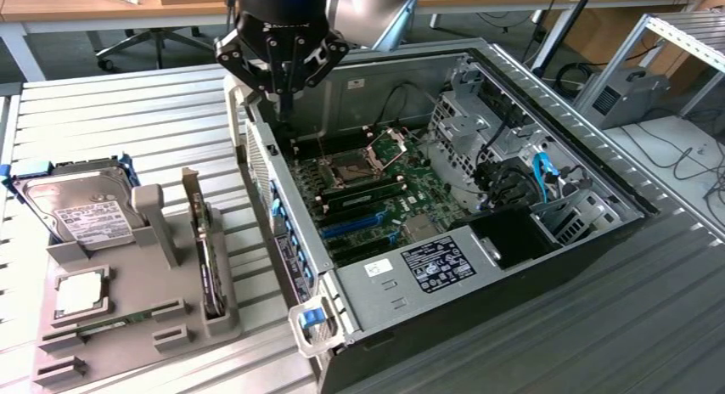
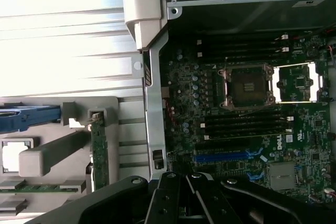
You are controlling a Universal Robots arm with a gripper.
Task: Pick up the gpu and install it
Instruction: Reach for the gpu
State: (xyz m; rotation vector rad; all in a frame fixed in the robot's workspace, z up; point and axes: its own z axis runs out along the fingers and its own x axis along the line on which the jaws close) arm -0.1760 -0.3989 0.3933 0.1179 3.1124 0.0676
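Observation:
The gpu [image 1: 205, 241] is a thin green card standing on edge in a slot of the grey parts holder [image 1: 122, 285], at the exterior view's left. The wrist view sees the gpu [image 2: 98, 153] edge-on beside the open computer case. My gripper [image 1: 284, 114] hangs over the far left corner of the case [image 1: 258, 160], well apart from the gpu. Its black fingers are shut with nothing between them. In the wrist view the gripper [image 2: 181, 182] sits above the case's side wall, next to the motherboard [image 2: 236, 129] with its blue card slot [image 2: 226, 157].
A silver hard drive [image 1: 74, 209], a processor chip [image 1: 77, 292] and a narrow memory stick [image 1: 114, 320] also sit in the holder. Drive bays and cables [image 1: 510, 173] fill the case's right side, the power supply [image 1: 436, 265] its near end. All rests on a ribbed metal table [image 1: 136, 114].

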